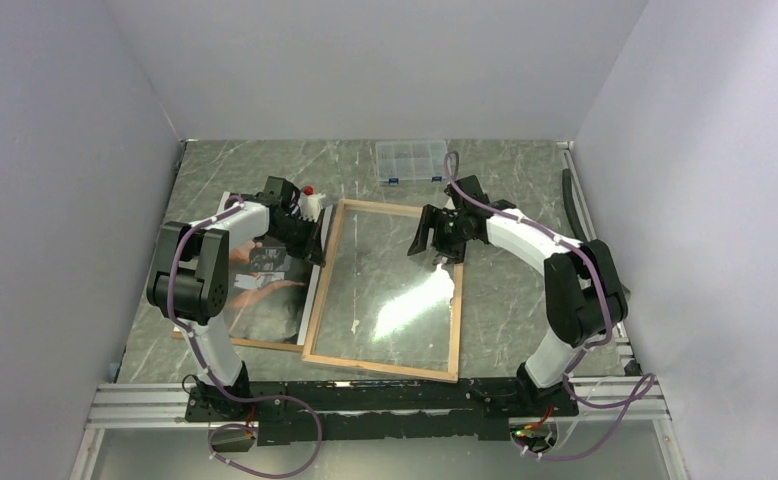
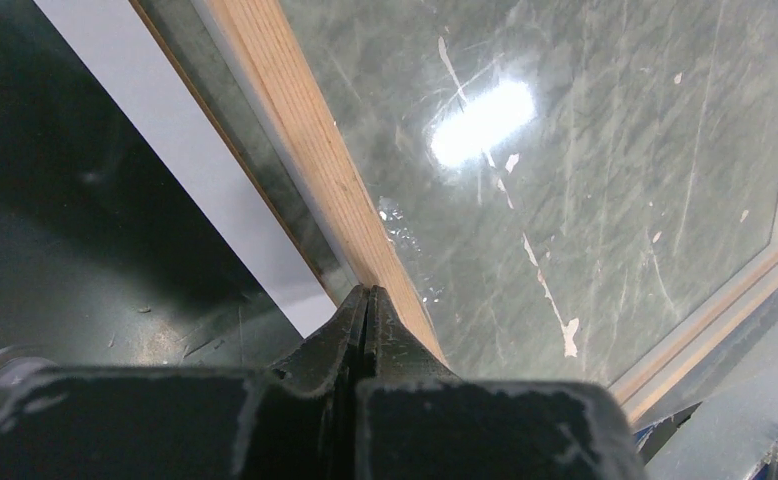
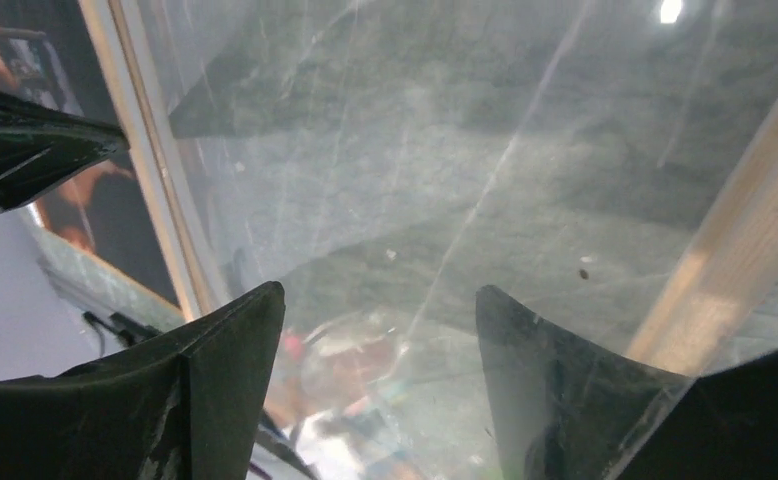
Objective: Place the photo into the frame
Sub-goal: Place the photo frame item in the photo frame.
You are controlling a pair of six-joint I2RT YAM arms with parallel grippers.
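Fetching the photo next, I reckon | left gripper pinched shut at frame rail | right gripper spread, empty, over pane | nip photo's edge — slide flat

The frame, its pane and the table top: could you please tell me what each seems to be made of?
The frame: light, unfinished-looking wood, grain visible. Its pane: clear glass or acrylic, glossy, with lamp glare; which one I cannot tell. The table top: grey-green marble pattern with white veins, possibly a printed surface.
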